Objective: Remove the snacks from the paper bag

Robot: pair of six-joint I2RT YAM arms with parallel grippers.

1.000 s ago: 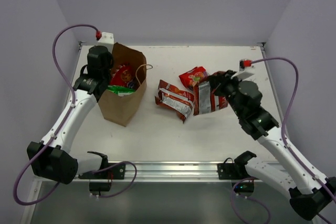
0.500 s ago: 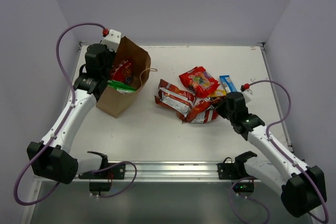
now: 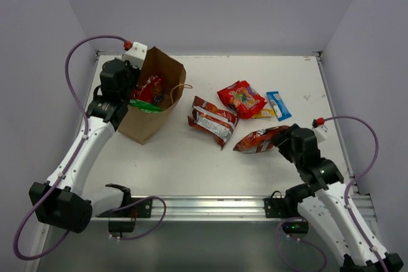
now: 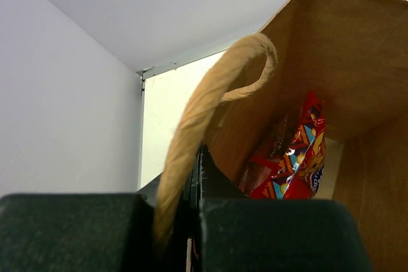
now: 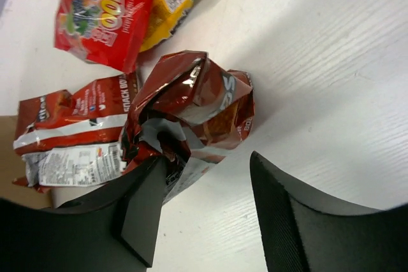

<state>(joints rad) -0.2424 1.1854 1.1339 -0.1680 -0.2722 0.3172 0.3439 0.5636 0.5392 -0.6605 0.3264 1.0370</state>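
Observation:
The brown paper bag [image 3: 155, 103] stands tilted at the table's left, and my left gripper [image 3: 125, 83] is shut on its rim beside the twisted handle [image 4: 210, 97]. Inside it lie a red packet [image 3: 150, 87] and a green packet [image 3: 146, 107]; the left wrist view shows the red packet [image 4: 299, 157]. The other snacks lie on the table: a red-silver bag [image 3: 213, 121], a red candy bag [image 3: 241, 98], a blue bar [image 3: 278, 104] and a crumpled dark-red bag [image 3: 258, 139]. My right gripper [image 5: 207, 202] stands open at the crumpled bag's right end, its left finger touching the foil.
A small yellow packet [image 3: 264, 114] lies between the candy bag and the blue bar. A metal rail [image 3: 210, 205] runs along the near edge. Walls close in the table's back and sides. Bare white tabletop [image 5: 331, 81] lies to the right of the crumpled bag.
My right gripper carried the crumpled bag down onto the table and began to open. The left arm kept its grip and tilted the paper bag slightly.

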